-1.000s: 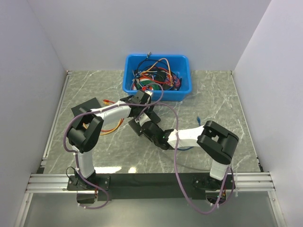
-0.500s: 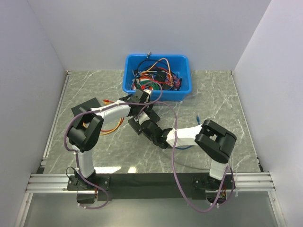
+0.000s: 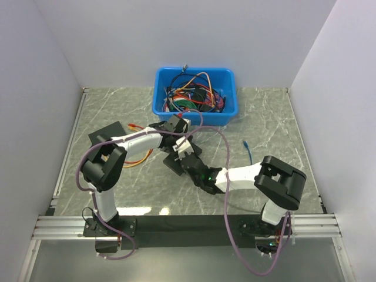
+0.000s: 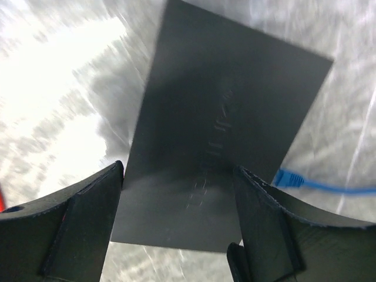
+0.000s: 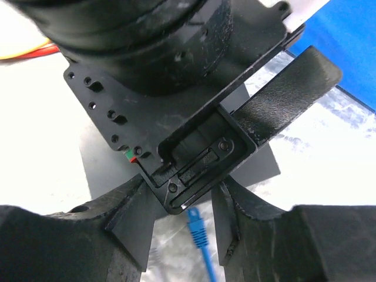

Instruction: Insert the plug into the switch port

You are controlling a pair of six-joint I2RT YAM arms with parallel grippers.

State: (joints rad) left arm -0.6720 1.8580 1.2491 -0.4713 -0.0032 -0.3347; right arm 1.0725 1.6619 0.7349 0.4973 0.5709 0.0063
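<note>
**Left pincer.** Your left pincer (image 4: 179,171) is spread wide. Its fingers (image 4: 76,226) stand on either side of the black switch (image 4: 229,106), which lies flat on the bench (image 4: 53,117). Whether the fingers touch the switch's edges cannot be told.

**Right pincer.** Your right pincer (image 5: 182,200) is also spread and pinches nothing. It hangs close up against the left pincer, whose black body fills most of the right wrist view.

**Plug.** The plug (image 4: 289,178) lies on the bench just beside one edge of the switch, near a corner. Its blue cable (image 4: 343,189) trails away from it. In the right wrist view the plug shows between the right pincer's fingers (image 5: 126,220), clear of both.

**Switch port.** The switch port is hidden in every view, so whether the plug is seated cannot be confirmed.

**Overhead.** From above, both arms meet over the switch at mid-bench, near a blue bin (image 3: 229,111) of mixed cables.
</note>
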